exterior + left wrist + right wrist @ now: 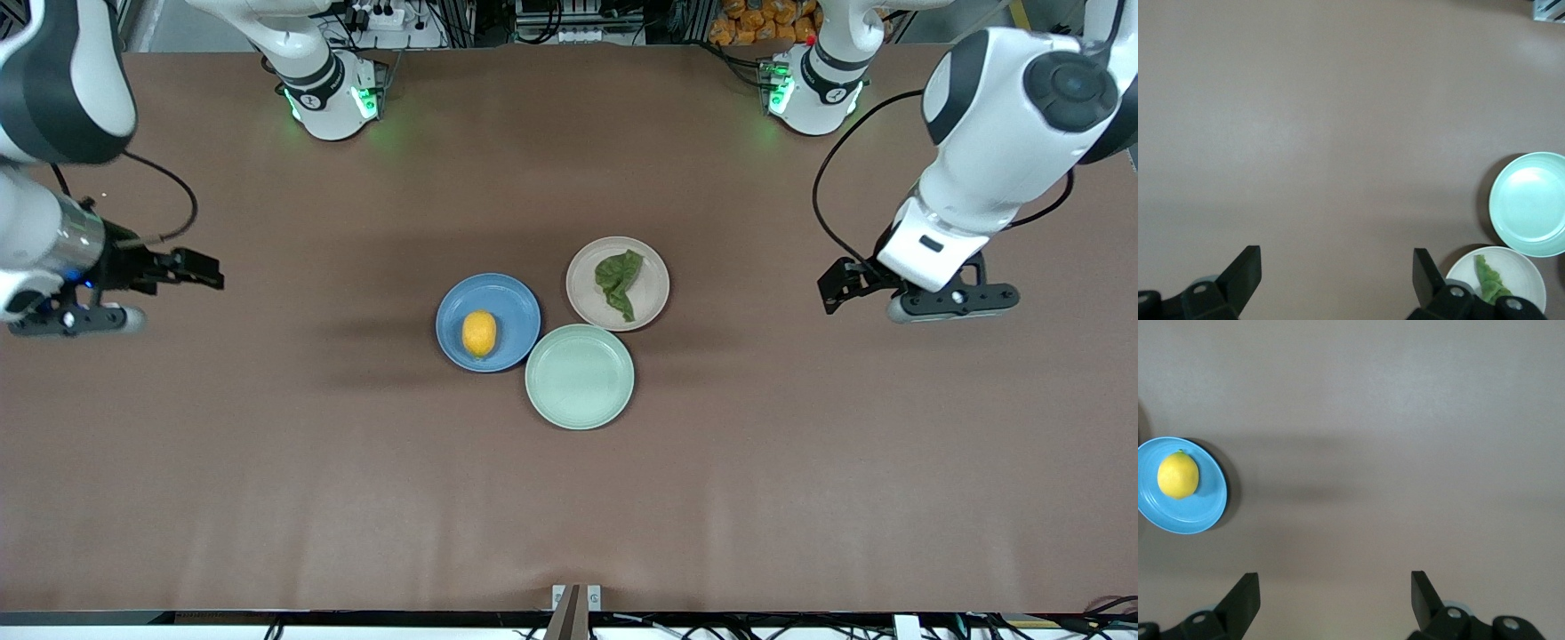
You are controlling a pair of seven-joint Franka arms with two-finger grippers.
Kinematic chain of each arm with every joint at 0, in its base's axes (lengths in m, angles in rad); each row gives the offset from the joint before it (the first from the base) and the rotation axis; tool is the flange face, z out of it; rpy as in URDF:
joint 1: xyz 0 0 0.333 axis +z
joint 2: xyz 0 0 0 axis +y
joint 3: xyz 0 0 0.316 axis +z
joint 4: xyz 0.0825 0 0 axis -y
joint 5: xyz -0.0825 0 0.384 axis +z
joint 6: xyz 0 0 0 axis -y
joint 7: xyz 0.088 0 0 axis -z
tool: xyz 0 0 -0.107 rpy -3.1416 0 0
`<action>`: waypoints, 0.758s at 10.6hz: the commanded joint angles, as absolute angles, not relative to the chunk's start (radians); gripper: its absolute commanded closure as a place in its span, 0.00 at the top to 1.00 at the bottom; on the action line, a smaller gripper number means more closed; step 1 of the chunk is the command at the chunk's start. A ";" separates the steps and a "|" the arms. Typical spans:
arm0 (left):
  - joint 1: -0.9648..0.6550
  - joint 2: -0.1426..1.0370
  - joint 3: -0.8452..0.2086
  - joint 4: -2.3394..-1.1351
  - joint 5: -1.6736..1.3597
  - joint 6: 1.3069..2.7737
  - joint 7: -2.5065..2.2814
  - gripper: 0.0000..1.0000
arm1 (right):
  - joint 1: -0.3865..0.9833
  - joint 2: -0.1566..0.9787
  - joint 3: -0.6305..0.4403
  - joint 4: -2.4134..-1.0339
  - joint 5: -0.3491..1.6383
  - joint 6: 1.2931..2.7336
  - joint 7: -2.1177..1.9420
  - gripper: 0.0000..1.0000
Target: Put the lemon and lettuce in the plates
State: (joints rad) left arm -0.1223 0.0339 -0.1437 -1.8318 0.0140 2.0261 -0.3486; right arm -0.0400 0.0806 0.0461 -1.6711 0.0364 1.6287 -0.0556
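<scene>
The yellow lemon point(479, 333) lies in the blue plate point(511, 307); both also show in the right wrist view, the lemon point(1178, 475) in the plate point(1205, 510). The dark green lettuce point(620, 280) lies in the beige-pink plate point(653, 289), also seen in the left wrist view, the lettuce point(1489, 280) in the plate point(1525, 277). My left gripper point(831, 289) point(1337, 273) is open and empty over bare table toward the left arm's end. My right gripper point(209, 271) point(1335, 597) is open and empty over bare table toward the right arm's end.
An empty mint-green plate point(580, 377) point(1530, 203) sits touching both other plates, nearer to the front camera. The brown table point(267, 462) spreads around the three plates. A small bracket point(576, 597) sits at the table's near edge.
</scene>
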 commanded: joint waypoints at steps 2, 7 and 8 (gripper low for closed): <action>-0.120 0.025 -0.149 -1.714 -0.012 1.854 -0.298 1.00 | -0.081 -0.030 0.058 -1.727 0.031 1.612 -0.110 1.00; -0.112 0.021 -0.152 -1.542 0.000 1.605 -0.191 1.00 | -0.086 -0.048 0.028 -1.608 0.029 1.519 -0.109 1.00; -0.107 0.021 -0.152 -1.519 0.002 1.574 -0.184 1.00 | -0.045 -0.040 -0.019 -1.589 0.031 1.519 -0.109 1.00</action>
State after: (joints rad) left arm -0.1218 0.0220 -0.1489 -1.5616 0.0133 1.6307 -0.2241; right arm -0.0740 -0.0493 0.0240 -1.6262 0.0357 1.5376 -0.0941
